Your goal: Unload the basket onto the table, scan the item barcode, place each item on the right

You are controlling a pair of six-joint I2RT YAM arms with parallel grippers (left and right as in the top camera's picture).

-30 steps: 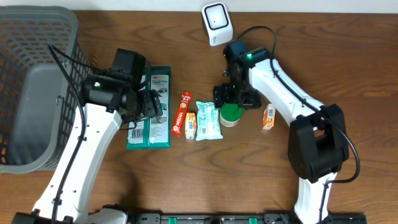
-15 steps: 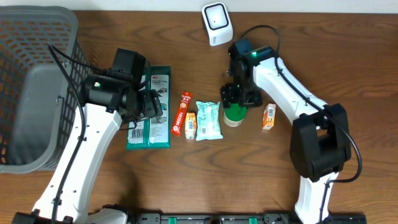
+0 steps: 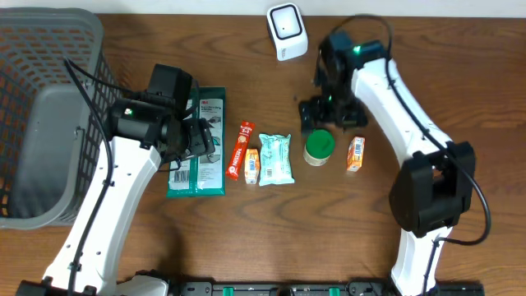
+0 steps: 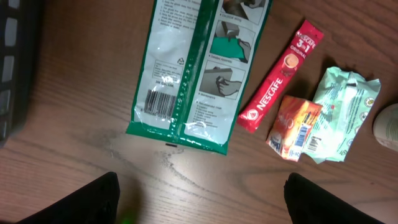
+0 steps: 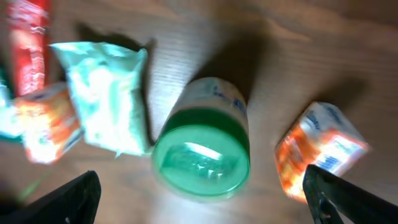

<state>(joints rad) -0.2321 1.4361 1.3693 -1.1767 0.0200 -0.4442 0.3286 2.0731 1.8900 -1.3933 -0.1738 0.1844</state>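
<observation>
The right gripper (image 3: 331,114) has its jaws wide open and holds nothing. Close by stands the jar (image 3: 319,148). It is round, with a shiny green plastic lid facing up, and nothing touches it. A small orange box (image 3: 355,154) sits near one side and a crinkly pale green packet (image 3: 276,159) near the other. The white scanner (image 3: 286,31) is farther back, with bare wooden table (image 3: 460,82) around it. The left gripper (image 4: 202,196) is wide open too and empty, over bare wood by a long shiny green packet (image 4: 193,68).
</observation>
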